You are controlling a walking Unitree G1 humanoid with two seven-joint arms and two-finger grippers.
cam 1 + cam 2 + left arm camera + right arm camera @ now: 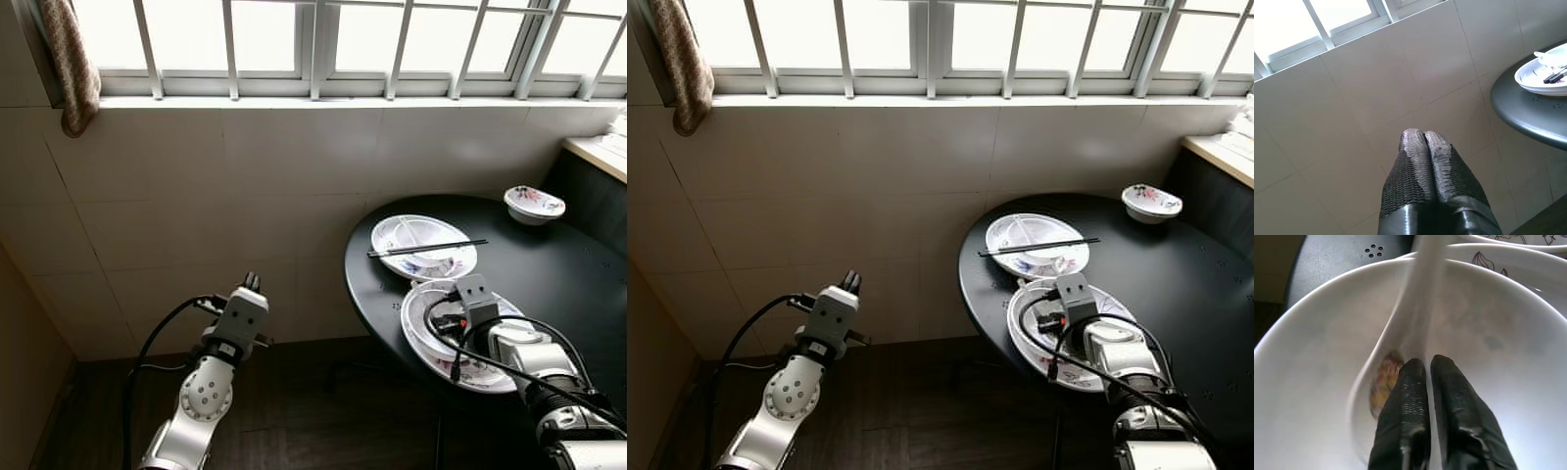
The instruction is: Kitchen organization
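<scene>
A round black table (573, 279) holds two white flowered plates. On the near plate (410, 328) stands a white bowl (1508, 357) with a white soup spoon (1400, 333) in it. My right gripper (1427, 363) reaches down into that bowl, its fingers pinched on the spoon's edge; from the head it is seen over the near plate (449, 321). The far plate (392, 235) carries a bowl with black chopsticks (426, 249) laid across. My left gripper (252, 281) is raised in the air left of the table, facing the tiled wall, its fingers (1413, 147) pressed together and empty.
A small flowered bowl (534, 204) sits at the table's far edge. A barred window runs above the tiled wall, with a curtain (69, 59) at the left. A counter (598, 152) stands at the right. Dark floor lies below my left arm.
</scene>
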